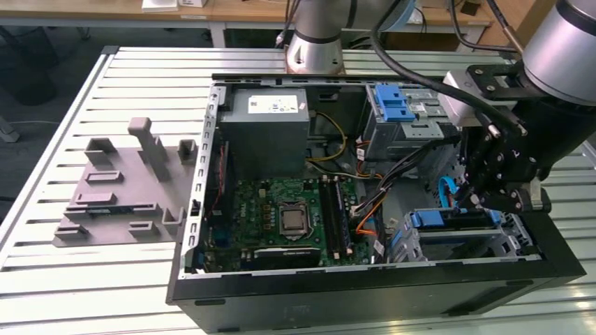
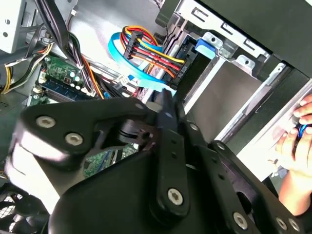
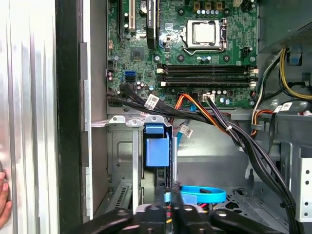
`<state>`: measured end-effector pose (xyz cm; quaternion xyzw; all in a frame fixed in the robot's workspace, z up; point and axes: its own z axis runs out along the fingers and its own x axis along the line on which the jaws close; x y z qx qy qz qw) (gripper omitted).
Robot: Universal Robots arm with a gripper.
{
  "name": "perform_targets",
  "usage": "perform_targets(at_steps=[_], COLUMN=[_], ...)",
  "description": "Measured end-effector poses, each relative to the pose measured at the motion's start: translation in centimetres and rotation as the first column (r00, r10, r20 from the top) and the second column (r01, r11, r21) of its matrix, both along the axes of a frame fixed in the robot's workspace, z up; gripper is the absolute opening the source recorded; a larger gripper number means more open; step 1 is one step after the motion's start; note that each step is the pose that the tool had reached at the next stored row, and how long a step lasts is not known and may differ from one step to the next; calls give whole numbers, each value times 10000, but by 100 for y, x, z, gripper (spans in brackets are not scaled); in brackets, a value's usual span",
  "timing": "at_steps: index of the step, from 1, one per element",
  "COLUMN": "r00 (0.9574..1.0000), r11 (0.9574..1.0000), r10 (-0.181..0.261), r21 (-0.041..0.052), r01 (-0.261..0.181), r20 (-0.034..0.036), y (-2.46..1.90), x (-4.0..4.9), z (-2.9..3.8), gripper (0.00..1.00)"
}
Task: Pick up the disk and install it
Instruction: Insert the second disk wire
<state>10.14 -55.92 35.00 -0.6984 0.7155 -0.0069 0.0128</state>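
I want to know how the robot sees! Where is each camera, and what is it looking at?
Exterior view: off the arm, looking down on the open computer case on the table; the arm and gripper show.
First wrist view: rides on the arm, facing the motherboard and blue latch; a hand shows at the edge.
Second wrist view: rides on the arm, facing the gripper's black links and cables.
All share the case's inside.

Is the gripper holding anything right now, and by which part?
Nothing seems held: the gripper has its jaws slightly open and still closing, near the blue cable.
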Motion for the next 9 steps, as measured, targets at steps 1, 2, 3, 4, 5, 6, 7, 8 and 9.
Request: perform_targets(at_steps=[1,2,3,4,5,6,7,8,9], r00=[10000,10000,10000,10000,10000,10000,10000,10000,10000], r11=[10000,10000,10000,10000,10000,10000,10000,10000,10000], r10=[0,0,0,0,0,0,0,0,0], r21=[0,0,-3,-3,-2,-2,-2,-2,-2], r01=[0,0,0,0,0,0,0,0,0], r20=[0,0,0,0,0,0,0,0,0], y=[0,0,0,0,0,0,0,0,0], x=[0,0,0,0,0,0,0,0,0], z=[0,1,2,2,2,2,2,3,3], gripper=[12,12,12,11,11,11,11,11,11])
